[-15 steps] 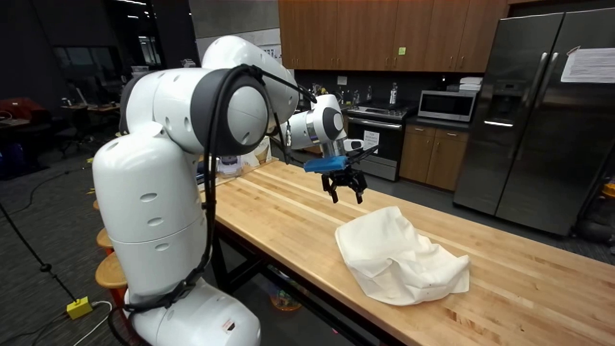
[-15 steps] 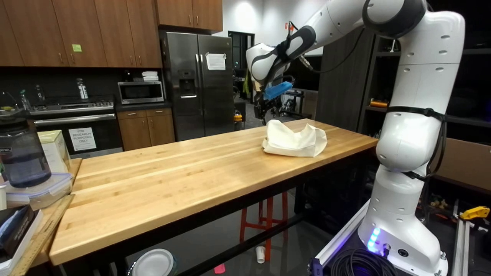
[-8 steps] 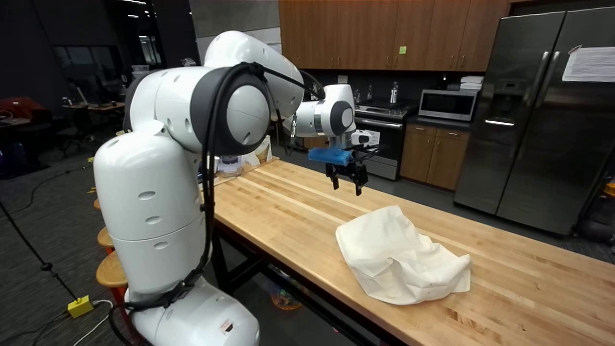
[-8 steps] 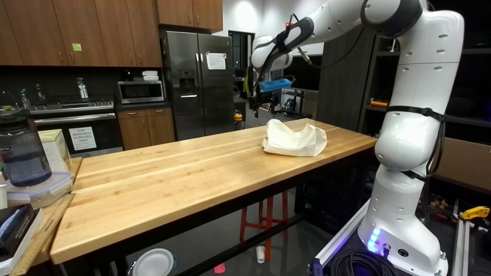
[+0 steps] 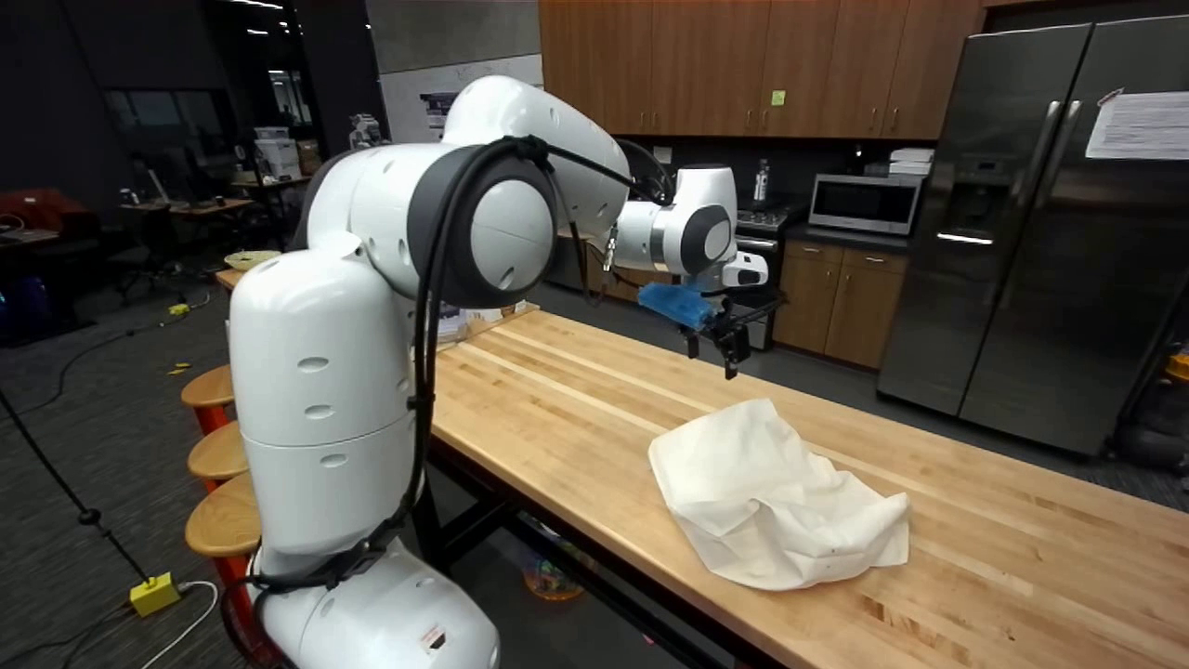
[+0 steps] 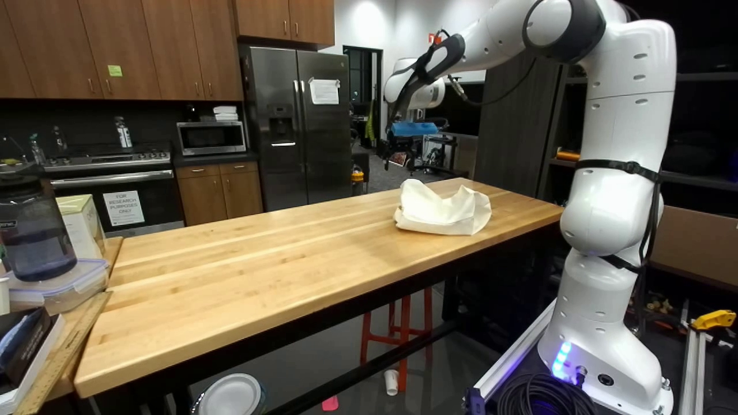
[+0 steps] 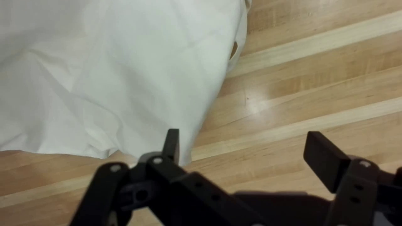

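Observation:
A crumpled off-white cloth (image 5: 780, 506) lies on the wooden table. It also shows in an exterior view (image 6: 441, 214), with raised folds, and fills the upper left of the wrist view (image 7: 125, 72). A small gap shows along its edge in the wrist view. My black gripper (image 5: 712, 360) hangs in the air above the table, beyond the cloth's far corner, pointing down. In the wrist view, the gripper (image 7: 244, 144) has its fingers wide apart with mostly bare table seen between them. The left finger overlaps the cloth's corner in that view; it is not touching it.
The wooden table (image 6: 248, 288) stretches across both exterior views. A water jug (image 6: 34, 230), a lidded plastic container (image 6: 63, 282) and a wooden ruler (image 6: 63, 357) sit at one end. Wooden stools (image 5: 223, 516) stand beside the arm. A fridge (image 5: 1040, 232) and a stove stand behind.
The arm has swung so the gripper has moved right in an exterior view, toward the cloth's far side, and has turned. It has also risen slightly from a second ago. The cloth has not moved.

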Tool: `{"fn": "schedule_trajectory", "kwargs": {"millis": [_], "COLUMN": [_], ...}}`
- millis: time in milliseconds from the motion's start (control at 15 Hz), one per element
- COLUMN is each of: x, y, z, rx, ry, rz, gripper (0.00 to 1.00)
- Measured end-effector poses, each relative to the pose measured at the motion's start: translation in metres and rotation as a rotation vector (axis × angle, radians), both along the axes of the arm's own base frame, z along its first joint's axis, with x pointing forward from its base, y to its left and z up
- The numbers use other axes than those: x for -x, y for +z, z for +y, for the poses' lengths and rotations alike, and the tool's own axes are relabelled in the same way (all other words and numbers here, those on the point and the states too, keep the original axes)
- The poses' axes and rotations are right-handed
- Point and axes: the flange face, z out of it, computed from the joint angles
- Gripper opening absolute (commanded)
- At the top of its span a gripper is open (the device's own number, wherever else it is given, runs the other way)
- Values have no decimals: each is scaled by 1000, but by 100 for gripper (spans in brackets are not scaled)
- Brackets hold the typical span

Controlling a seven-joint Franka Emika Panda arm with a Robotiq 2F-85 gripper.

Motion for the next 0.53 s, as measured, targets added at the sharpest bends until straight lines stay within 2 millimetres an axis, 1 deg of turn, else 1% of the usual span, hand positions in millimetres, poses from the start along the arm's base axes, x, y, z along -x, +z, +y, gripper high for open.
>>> {"fn": "schedule_trajectory", "kwargs": {"millis": [200,533], "x": [-8,-17], "y": [-15,-42], "z": [-19,-44], "rx": [0,1], "ry": [-89,-209], "rz": [-5,25], "gripper": [100,100]}}
